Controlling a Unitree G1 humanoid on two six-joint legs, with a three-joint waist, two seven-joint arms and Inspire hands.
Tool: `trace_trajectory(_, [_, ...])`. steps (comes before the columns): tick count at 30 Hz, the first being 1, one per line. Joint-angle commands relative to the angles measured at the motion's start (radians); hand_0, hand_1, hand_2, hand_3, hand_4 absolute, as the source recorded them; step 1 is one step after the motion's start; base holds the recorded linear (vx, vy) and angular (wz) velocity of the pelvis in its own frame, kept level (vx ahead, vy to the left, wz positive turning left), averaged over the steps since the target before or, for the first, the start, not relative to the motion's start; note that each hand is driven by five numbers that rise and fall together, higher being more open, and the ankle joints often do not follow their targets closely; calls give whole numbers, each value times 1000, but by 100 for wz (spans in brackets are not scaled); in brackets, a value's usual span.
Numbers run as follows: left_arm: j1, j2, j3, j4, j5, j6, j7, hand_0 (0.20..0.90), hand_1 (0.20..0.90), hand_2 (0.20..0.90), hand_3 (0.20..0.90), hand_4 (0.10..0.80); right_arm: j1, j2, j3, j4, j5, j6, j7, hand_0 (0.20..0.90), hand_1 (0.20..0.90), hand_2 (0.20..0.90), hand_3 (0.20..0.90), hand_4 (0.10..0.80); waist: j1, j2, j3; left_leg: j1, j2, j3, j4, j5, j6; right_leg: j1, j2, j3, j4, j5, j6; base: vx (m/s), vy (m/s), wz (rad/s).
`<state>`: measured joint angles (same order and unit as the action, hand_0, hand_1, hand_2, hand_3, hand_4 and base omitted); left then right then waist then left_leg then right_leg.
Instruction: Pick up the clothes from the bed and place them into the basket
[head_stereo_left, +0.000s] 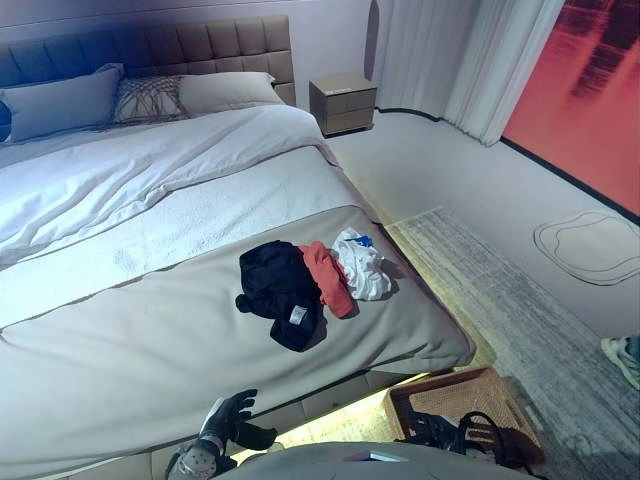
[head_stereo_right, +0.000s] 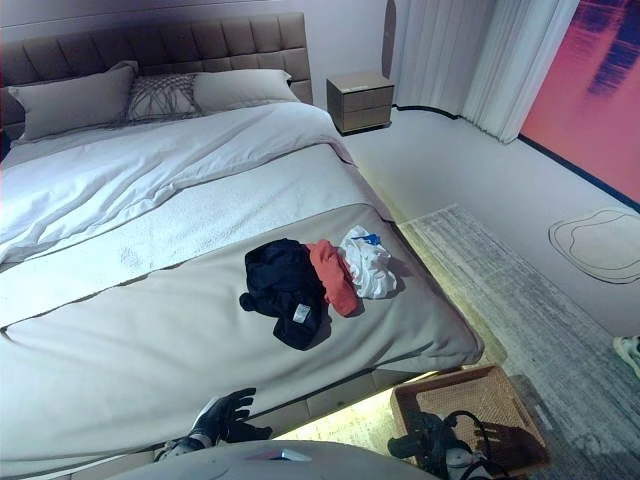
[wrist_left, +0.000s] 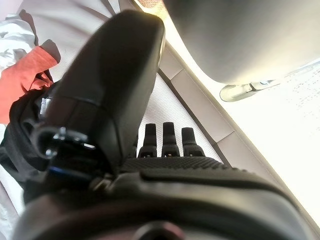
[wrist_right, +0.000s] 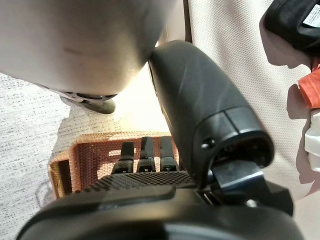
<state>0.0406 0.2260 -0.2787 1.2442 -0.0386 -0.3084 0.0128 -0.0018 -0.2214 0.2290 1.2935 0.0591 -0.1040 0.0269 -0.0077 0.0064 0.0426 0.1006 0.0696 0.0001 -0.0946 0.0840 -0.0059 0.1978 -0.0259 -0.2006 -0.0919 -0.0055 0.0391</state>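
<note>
A black garment, a red one and a white one lie bunched together on the grey bed cover, near the bed's foot on its right side. A brown woven basket stands on the floor by that corner. My left hand hangs open and empty over the bed's front edge, well short of the clothes; its straight fingers show in the left wrist view. My right hand is open and empty just over the basket, its fingers straight.
Pillows and a padded headboard are at the far end of the bed. A nightstand stands at the back right, beside curtains. A grey rug runs along the bed's right side. A person's shoe is at the right edge.
</note>
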Motion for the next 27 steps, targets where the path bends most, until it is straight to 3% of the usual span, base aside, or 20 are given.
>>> trace_trajectory(1, [-94,-17,8,26,14,-62,8,900,900,900,900,800,-61,36,6,76,15,-12,15,900,900,900,900,800,9,-32,38,99,-67,67,7,-160,19,-3,-19,85,20,-18,31,0,0,0])
trace_trajectory(23, [-93,-21,5,22,13,-59,8,900,900,900,900,800,-68,38,29,58,-21,-70,-45,900,900,900,900,800,14,-28,42,94,-65,66,7,-156,17,-6,-19,73,23,-23,28,0,0,0])
trace_trajectory(27, [-100,-19,0,17,20,-46,7,900,900,900,900,800,-86,24,35,34,-74,-129,-142,900,900,900,900,800,21,-28,48,97,-66,59,7,-154,16,-2,-20,67,24,-22,27,0,0,0])
